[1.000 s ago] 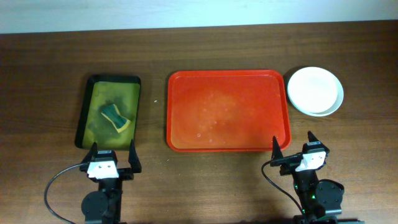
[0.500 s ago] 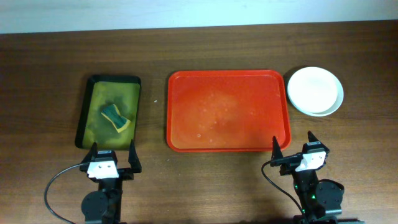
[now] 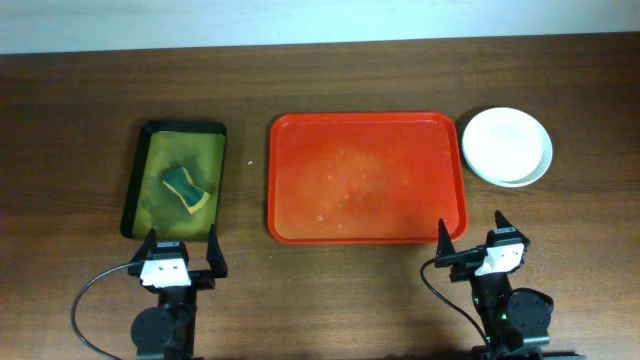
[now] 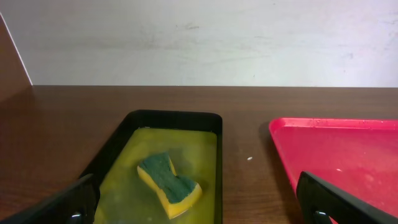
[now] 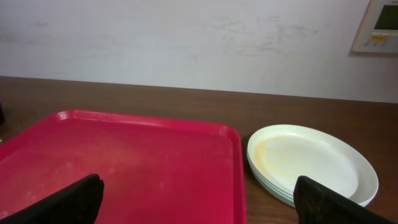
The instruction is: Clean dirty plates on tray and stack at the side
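While the left pincer and the right pincer hang wide open, holding nothing, the plates sit stacked just beside the red tray, on its right side. A careless swing could knock the stack over.

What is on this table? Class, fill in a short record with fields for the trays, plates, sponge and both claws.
red tray: central, no plates on it, pale speckles
plates: stacked beside the red tray's right edge, creamy one on top, faintly yellowed
black tray: left of the red tray, holds yellow-green liquid
sponge: green and yellow, in the black tray
left claw: open, empty, before the black tray
right claw: open, empty, by the red tray's near right corner
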### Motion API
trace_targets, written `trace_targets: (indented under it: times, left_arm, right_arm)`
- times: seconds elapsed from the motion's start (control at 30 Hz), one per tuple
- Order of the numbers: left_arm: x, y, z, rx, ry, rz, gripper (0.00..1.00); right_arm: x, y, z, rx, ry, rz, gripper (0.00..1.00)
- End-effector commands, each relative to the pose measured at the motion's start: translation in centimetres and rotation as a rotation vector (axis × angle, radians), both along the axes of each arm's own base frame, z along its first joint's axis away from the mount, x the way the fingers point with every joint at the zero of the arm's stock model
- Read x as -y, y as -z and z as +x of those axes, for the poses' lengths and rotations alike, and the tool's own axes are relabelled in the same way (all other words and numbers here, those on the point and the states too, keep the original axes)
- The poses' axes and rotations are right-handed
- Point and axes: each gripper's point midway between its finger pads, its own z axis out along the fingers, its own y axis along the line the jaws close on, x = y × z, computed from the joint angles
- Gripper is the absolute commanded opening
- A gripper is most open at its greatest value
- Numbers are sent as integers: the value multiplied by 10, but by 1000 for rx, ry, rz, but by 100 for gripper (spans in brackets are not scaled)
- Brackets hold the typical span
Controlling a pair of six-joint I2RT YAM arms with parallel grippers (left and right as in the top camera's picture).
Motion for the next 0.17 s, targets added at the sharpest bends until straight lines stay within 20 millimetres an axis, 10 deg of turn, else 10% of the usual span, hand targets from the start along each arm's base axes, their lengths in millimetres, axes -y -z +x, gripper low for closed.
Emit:
trace_targets:
  times: [0.0,0.13]
  left_arm:
    - [3,1,0,0,18,14,99]
    - [3,1,0,0,18,14,99]
  right_arm:
    - [0,3,0,-2,5,1,98]
    - [0,3,0,-2,5,1,99]
